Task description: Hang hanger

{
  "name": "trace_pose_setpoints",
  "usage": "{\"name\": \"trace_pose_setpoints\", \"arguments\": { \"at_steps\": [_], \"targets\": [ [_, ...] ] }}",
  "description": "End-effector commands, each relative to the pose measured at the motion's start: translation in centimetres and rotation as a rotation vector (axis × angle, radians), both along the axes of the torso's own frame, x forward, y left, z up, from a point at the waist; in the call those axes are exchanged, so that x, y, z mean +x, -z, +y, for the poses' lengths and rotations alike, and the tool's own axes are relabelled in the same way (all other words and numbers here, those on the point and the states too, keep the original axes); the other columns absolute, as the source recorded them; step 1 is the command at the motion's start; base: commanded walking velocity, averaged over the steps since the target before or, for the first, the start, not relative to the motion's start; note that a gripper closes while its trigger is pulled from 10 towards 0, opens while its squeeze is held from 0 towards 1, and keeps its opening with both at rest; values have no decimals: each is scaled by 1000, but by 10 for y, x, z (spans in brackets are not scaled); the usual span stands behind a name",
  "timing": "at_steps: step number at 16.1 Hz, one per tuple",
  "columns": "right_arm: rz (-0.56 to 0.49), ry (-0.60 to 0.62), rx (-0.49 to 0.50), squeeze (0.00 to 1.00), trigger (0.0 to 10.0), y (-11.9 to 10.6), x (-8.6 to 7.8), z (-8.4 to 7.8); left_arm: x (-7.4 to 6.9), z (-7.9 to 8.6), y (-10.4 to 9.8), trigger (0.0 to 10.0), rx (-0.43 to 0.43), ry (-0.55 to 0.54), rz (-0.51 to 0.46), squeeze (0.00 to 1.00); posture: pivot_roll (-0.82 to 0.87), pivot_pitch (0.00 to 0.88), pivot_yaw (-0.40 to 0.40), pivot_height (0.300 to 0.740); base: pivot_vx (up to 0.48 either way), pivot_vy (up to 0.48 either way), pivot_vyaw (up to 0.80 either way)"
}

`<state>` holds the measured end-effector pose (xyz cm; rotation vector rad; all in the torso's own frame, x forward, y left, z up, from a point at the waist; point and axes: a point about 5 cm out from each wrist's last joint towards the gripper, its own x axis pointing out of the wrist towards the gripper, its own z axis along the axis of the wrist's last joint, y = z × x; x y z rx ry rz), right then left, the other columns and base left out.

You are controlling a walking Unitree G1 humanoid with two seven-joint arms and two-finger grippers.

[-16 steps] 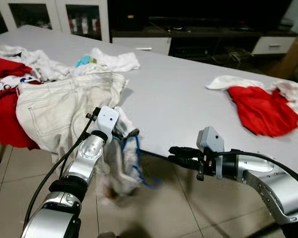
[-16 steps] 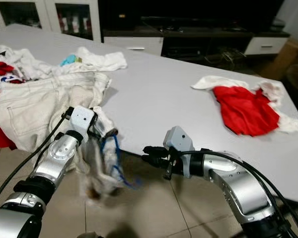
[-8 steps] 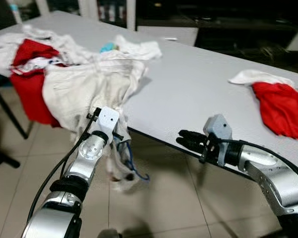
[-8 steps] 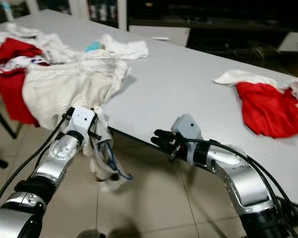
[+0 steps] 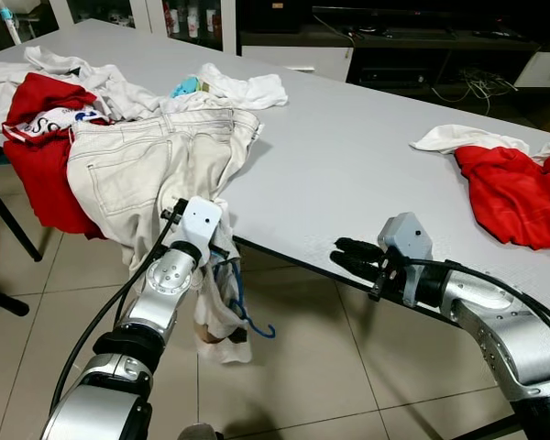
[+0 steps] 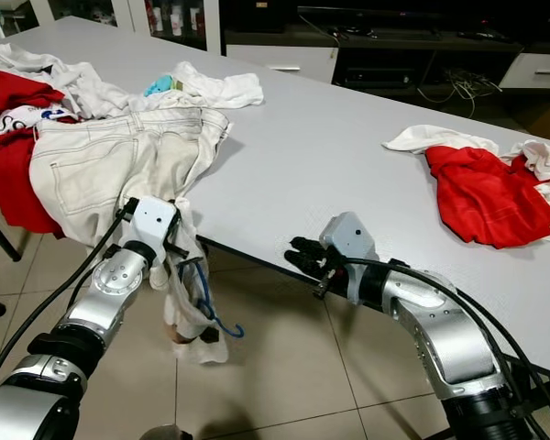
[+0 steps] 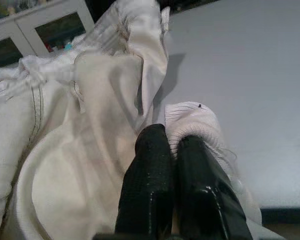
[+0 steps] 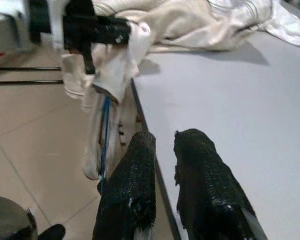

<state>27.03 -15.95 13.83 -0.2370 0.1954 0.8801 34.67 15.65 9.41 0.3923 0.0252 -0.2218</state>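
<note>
A: Step in hand?

B: Carrying, by the look of it. A blue hanger [image 5: 241,298] is seen dangling below the table [image 5: 348,165] edge, wrapped in a whitish garment [image 5: 218,316], over the tiled floor [image 5: 348,367]. The bundle is held by the left gripper [image 7: 174,150], whose fingers are pinched together on a fold of knit cloth. Whether the hanger itself is caught between them cannot be told; only cloth is seen at the tips.

A: Right side?

B: The right gripper [image 8: 162,145] is held near the table's front edge, well apart from the bundle. A narrow gap is seen between its fingers and nothing is held in it.

A: Surroundings?

B: Cream jeans [image 5: 156,165] are draped over the table's front edge, just beside the left wrist. A red garment [image 5: 513,192] is noted at the far right, more laundry [image 5: 46,92] at the far left.

A: Next move?

B: No rail or hook is seen, so a hanging place is probably to be found first. The hanger's hook is seen to stick out free of the cloth. A slip is possible, since the hold is on fabric.
</note>
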Motion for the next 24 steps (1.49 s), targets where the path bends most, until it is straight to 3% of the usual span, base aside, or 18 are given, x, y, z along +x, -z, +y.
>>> {"name": "trace_pose_setpoints", "arguments": {
  "at_steps": [1, 3, 4, 5, 6, 7, 12, 18, 24],
  "targets": [
    [-21, 37, 1, 0, 10000, -1, 2, -7, 7, -7, -22, 8627, -31, 24, -95, 0, -38, 0, -46, 740, 0, 0, 0],
    [-26, 40, 2, 0, 10000, -2, 3, -7, 9, -7, -26, 9216, -35, 21, -112, 0, -39, 0, -44, 740, 0, 0, 0],
    [-31, 45, 1, 0, 10000, -2, 3, -8, 10, -8, -29, 8588, -38, 26, -124, 0, -40, 0, -43, 740, 0, 0, 0],
    [-37, 52, 1, 0, 10000, -3, 4, -9, 10, -9, -32, 4510, -43, 31, -140, 0, -40, 0, -43, 740, 0, 0, 0],
    [-39, 54, 1, 0, 10000, -3, 5, -9, 10, -9, -34, 4510, -45, 33, -147, 0, -40, 0, -43, 740, 0, 0, 0],
    [-42, 58, 1, 0, 10000, -3, 5, -9, 11, -11, -42, 0, -59, 38, -183, 0, -40, 0, -43, 740, 0, 0, 0],
    [-50, 62, 1, 0, 10000, -4, 7, -11, 18, -22, -91, 0, -132, 84, -332, 0, -35, 0, -45, 740, 0, 0, 0],
    [-29, 37, 24, 0, 10000, -4, 4, -7, 24, -18, -114, 0, -162, 78, -373, 0, -40, 0, -40, 740, 0, 0, 0],
    [-12, -14, 88, 0, 10000, -11, 3, 24, 34, -27, -133, 0, -183, 94, -399, 0, -50, 0, -30, 740, 0, 0, 0]
  ]
}}
